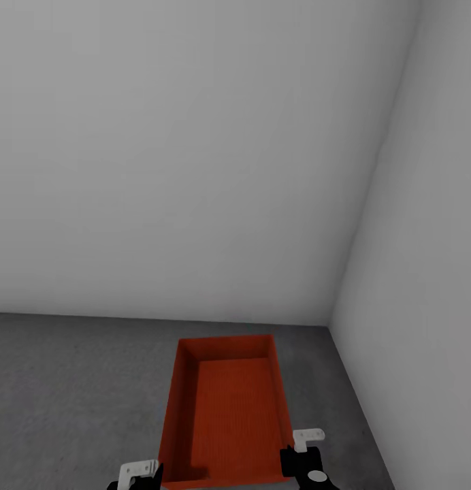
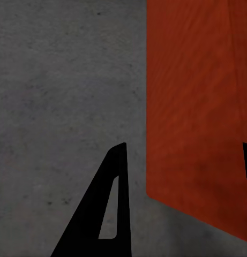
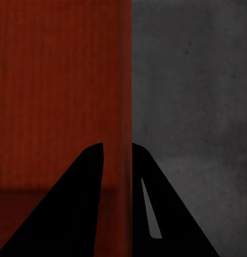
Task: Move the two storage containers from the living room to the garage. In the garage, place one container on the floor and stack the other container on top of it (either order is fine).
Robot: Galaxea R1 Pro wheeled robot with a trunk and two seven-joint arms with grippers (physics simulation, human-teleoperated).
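Robot was in the garage, facing a corner of plain grey-white walls (image 1: pixel 195 156). One red-orange container (image 1: pixel 229 415) sat low in the head view between both arms, long axis pointing away from the robot, over the dark speckled floor (image 1: pixel 72 381). Open top up, nothing inside.

Right gripper (image 3: pixel 117 160): jaws straddled the container's right side wall, one finger inside, one outside, clamped on the thin wall. Head view agreed, with the right gripper (image 1: pixel 298 454) at the near right rim.

Left gripper (image 1: pixel 143 471) was at the near left corner. In the left wrist view one finger (image 2: pixel 110 209) stood apart from the container's outer wall (image 2: pixel 198 107), with bare floor (image 2: pixel 59 96) between; the other finger only peeked in at the frame edge. Looked unclenched, not gripping.

Couldn't tell if the container was resting on the floor or held just above it.

Step, my read: setting down a container in the garage. No second container in sight, so this was probably the base one.

Next move called for: confirm the base was flat on the concrete, let go with the right jaws, and lift both arms straight up so the fingers don't drag the thin wall. Keep it clear of the corner so there's room to stack later.
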